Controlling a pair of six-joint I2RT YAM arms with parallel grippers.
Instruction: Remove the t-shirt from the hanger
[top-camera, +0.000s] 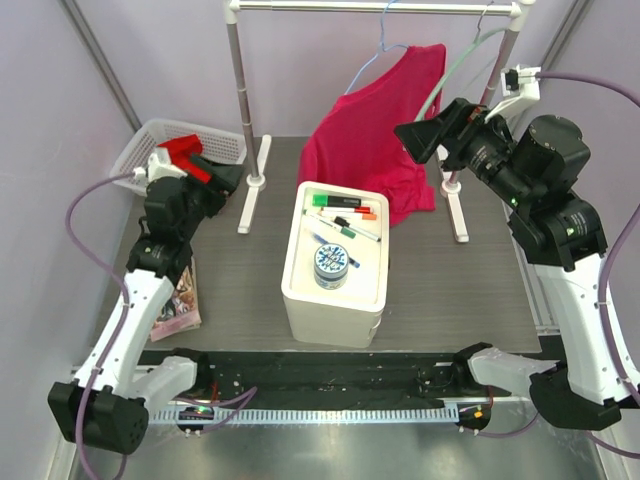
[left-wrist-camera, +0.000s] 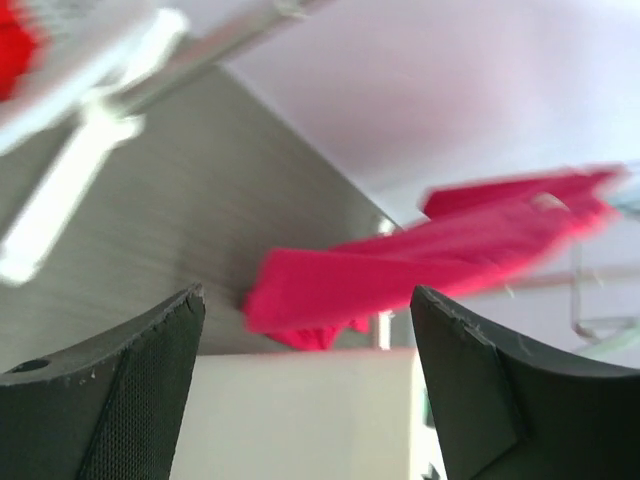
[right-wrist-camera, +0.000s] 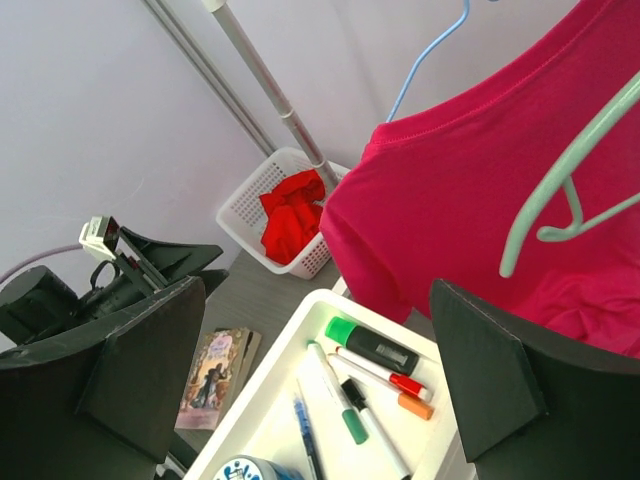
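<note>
Removal is all ahead: the red t-shirt hangs on the blue hanger at the rail, right gripper hovers just beside it, fingers wide apart and empty, left gripper equally spread, holding nothing, near the basket.

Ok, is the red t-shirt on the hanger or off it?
On. The t-shirt hangs from the blue hanger, whose hook rises from its collar to the rail.

t-shirt behind tray | basket far left
</note>
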